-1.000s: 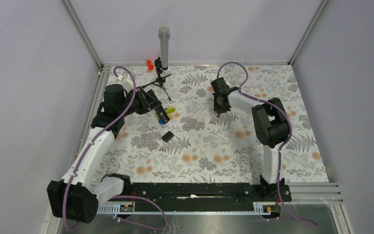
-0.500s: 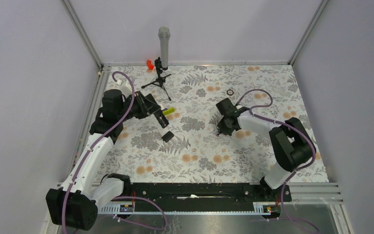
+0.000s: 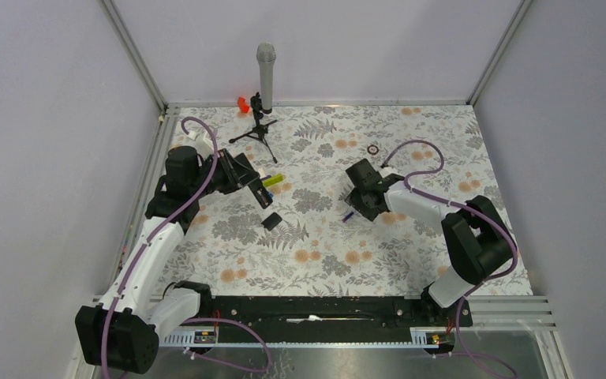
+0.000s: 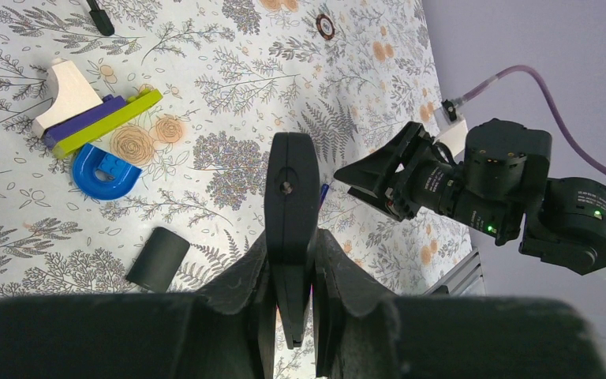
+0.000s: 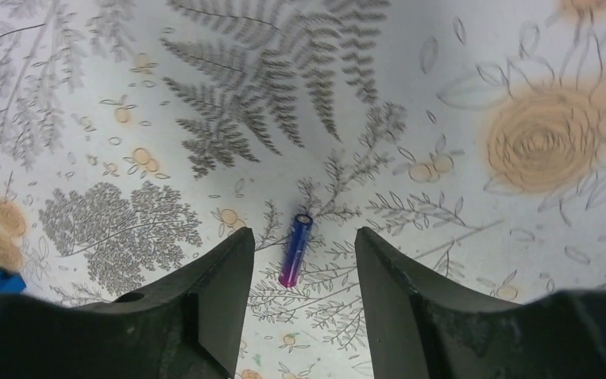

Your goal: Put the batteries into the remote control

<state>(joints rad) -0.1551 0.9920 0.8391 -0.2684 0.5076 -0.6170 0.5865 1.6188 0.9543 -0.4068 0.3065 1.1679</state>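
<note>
Not much is done yet, honestly. The remote control (image 4: 290,185) is clamped in the left gripper (image 4: 290,260) and held up off the tabletop (image 3: 323,268), with its long end poking out past the fingers. It's over on the left side, near a little pile of toy blocks (image 4: 99,118).

No battery can be seen in the remote. From these angles it can't be told whether the battery slot is even open. A small flat black piece (image 4: 158,259) is lying on the tabletop just below the remote. It's probably the battery cover, but that's a guess.

Only one battery (image 5: 295,251) is spotted, a slim blue-to-purple one lying loose near the middle of the tabletop. The right gripper (image 3: 357,207) is spread wide, with one finger on each side of the battery. Nothing is pinched yet, and a clear gap is visible on both sides in the right wrist view.

So the remote is considered picked up and presented, and the battery is lined up but not grabbed. What's left is pretty much the whole job:
- The battery has to be gripped, carried over to the remote and seated.
- A second battery is likely needed too, though none is seen anywhere.
- The cover presumably gets put back on at the end.
</note>
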